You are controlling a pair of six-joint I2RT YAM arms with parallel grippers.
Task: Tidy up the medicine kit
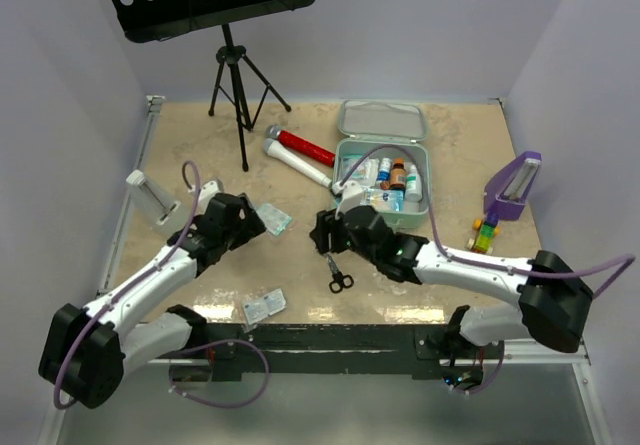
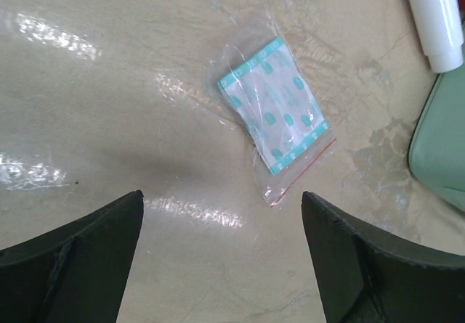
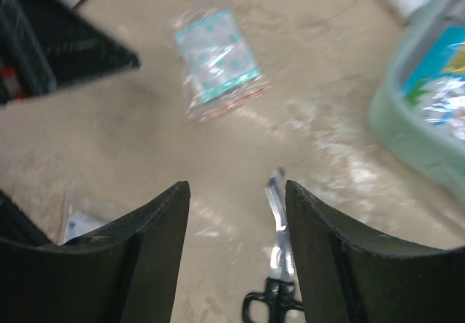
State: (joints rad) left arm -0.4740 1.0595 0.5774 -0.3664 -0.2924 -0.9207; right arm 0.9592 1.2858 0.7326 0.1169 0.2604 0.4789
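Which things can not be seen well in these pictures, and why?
Bottles: top view, labels too small to read.
Kit: left wrist view, cut off by the right edge.
Scissors: right wrist view, blurred; handles cut off by the bottom edge.

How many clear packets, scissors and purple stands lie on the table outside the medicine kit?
Clear packets: 2
Scissors: 1
Purple stand: 1
Total: 4
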